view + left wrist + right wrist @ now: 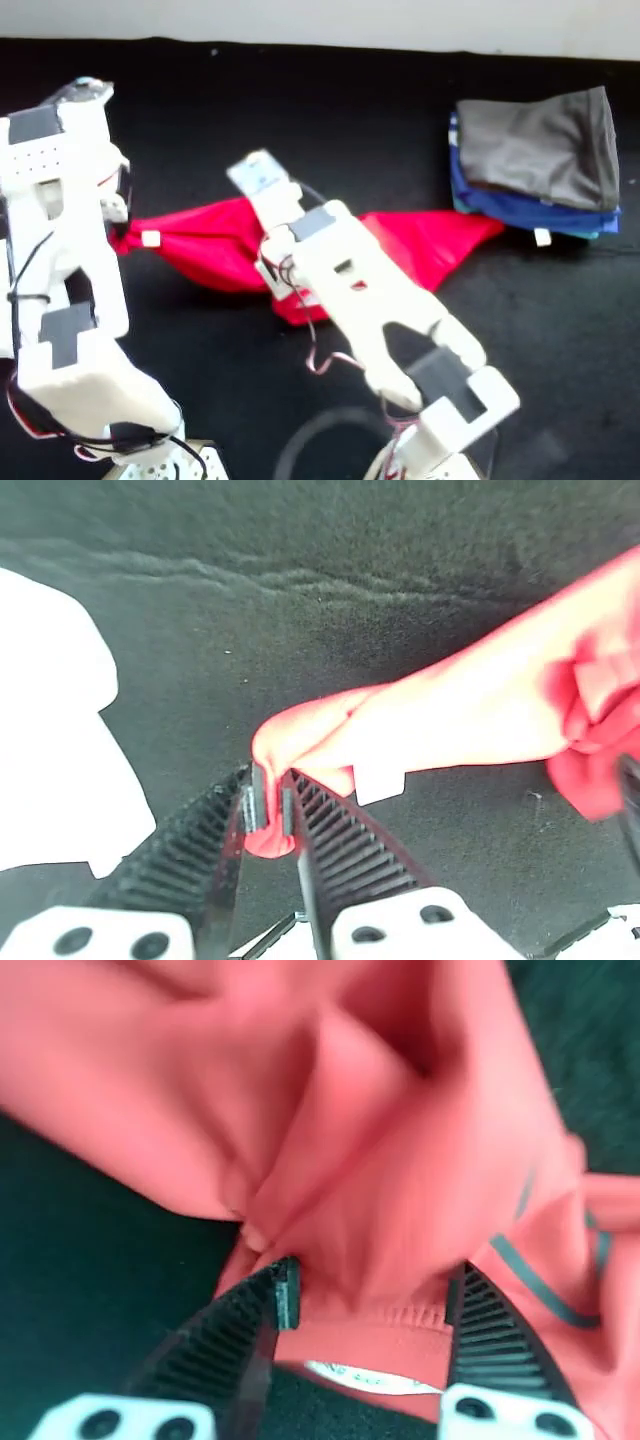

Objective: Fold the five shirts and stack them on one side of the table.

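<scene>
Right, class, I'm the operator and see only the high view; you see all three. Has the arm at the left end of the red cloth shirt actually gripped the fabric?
Observer: Yes. The left wrist view shows the left gripper shut on a bunched corner of the red cloth shirt.
Operator: And the other arm, over the shirt's middle?
Observer: The right gripper is open, its fingers straddling a stitched hem without pinching it.
Operator: Anything by that hem?
Observer: A white label sits on the fabric between the two fingers, nearer the gripper's base than the hem.
</scene>
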`<act>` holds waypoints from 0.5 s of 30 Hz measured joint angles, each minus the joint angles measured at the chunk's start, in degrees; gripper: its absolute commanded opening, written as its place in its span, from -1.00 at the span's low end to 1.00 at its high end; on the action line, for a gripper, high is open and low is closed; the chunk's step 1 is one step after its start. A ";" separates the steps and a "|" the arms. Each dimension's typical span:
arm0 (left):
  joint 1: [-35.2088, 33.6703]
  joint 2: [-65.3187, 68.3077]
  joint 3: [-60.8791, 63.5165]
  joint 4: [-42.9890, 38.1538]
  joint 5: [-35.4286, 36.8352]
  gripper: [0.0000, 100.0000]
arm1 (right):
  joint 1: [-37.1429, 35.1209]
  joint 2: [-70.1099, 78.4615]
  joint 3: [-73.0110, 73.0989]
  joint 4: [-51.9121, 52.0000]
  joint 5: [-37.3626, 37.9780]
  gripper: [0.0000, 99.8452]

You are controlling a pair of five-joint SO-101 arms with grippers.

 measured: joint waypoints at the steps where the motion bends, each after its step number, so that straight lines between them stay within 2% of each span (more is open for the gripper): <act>1: -0.44 -1.41 -0.18 0.18 0.00 -0.98 | 0.44 1.76 -0.88 -0.09 0.00 -0.58; 6: -3.87 -6.24 -0.26 0.35 0.00 -0.98 | 5.01 5.98 -3.16 -0.09 0.00 -1.00; 11: -6.42 -6.95 -0.26 0.35 0.00 -0.98 | 9.49 5.89 -6.24 2.20 0.09 -0.99; 15: -6.42 -6.95 -0.26 -0.62 0.00 -0.98 | 10.90 2.81 -12.75 7.47 4.13 -0.99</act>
